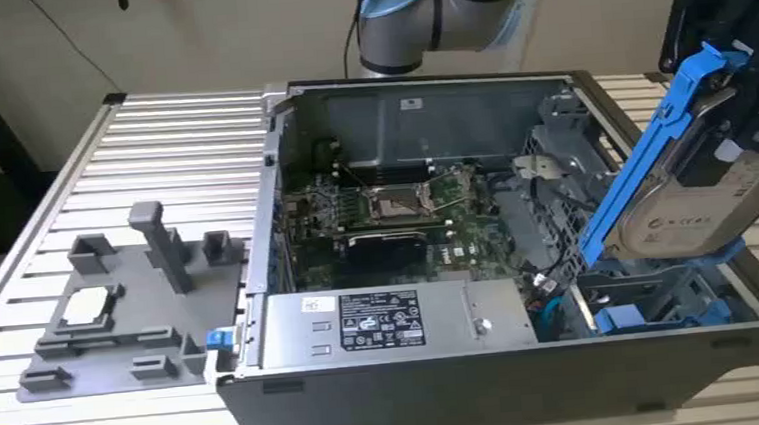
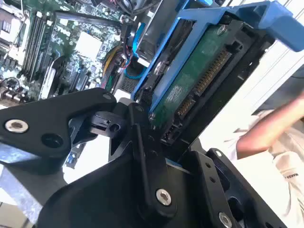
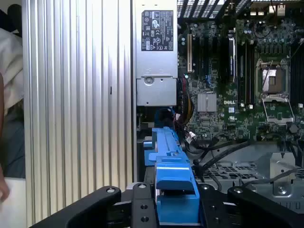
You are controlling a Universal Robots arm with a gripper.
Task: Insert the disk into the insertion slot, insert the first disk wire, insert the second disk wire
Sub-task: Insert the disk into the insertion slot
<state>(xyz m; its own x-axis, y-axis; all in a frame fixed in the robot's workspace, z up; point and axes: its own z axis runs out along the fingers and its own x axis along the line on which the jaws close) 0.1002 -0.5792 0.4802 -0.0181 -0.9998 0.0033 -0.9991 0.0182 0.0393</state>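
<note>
The pincer [image 1: 742,115] is clamped on the disk [image 1: 699,200], holding it tilted in the air by its blue carrier. Below it lies the open computer case [image 1: 432,394], and right under the disk the insertion slot [image 1: 685,286] is unfilled, so I'd say the first step is underway, not done. The connector [image 2: 209,76] on the disk's edge is bare in the second wrist view, so neither wire looks plugged in. Beside the slot, away from the pincer, the power-supply box [image 1: 467,319] carries a printed label [image 1: 380,321] and the disk a white one; I leave their print unread
</note>
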